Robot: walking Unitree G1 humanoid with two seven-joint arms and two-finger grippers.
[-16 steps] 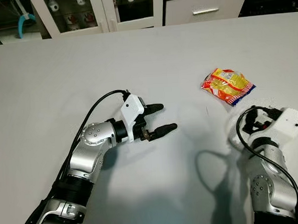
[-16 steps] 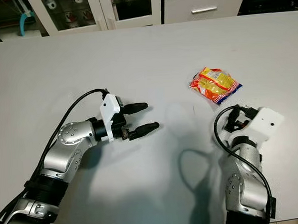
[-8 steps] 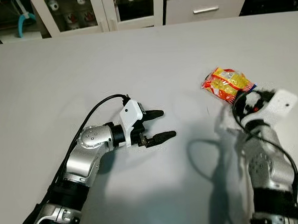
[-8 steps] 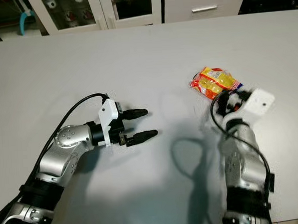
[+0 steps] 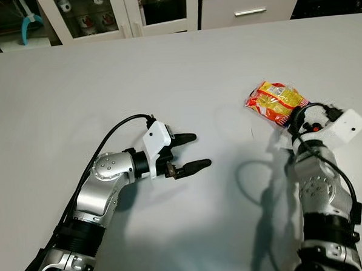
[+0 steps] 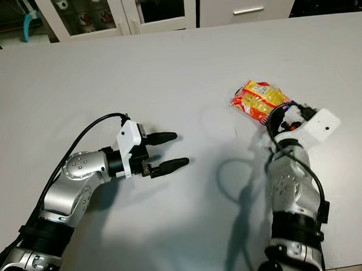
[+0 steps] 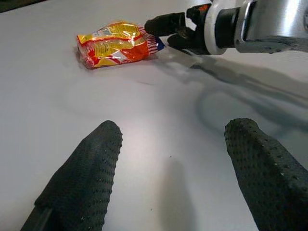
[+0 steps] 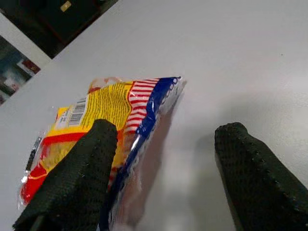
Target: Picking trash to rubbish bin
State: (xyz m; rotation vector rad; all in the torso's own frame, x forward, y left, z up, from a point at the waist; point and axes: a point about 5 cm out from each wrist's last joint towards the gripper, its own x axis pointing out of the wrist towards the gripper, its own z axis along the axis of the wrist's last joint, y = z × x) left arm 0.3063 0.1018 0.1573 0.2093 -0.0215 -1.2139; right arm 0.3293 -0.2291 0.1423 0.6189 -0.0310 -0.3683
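- Right wrist view: your right gripper [image 8: 161, 178] is spread wide at the snack packet [image 8: 96, 130], one finger over its striped end, nothing gripped.
- Packet lies flat on grey table [image 5: 75, 86], robot's right side.
- Left gripper [image 5: 191, 152] unclenched, empty, well apart from the packet, above tabletop.

A broad pale grey table [image 5: 165, 69] spreads before me, its top plain and matte, running from my body out to a far edge at twelve o'clock. One thing lies directly on it: a crinkled snack wrapper [image 5: 275, 103] at about two o'clock (yellow and orange, with a red-and-white striped, blue-edged end), lying flat on the surface. The shadows of my arms fall across the near part of the tabletop, darkest at five and six o'clock, while the far stretch is evenly lit.
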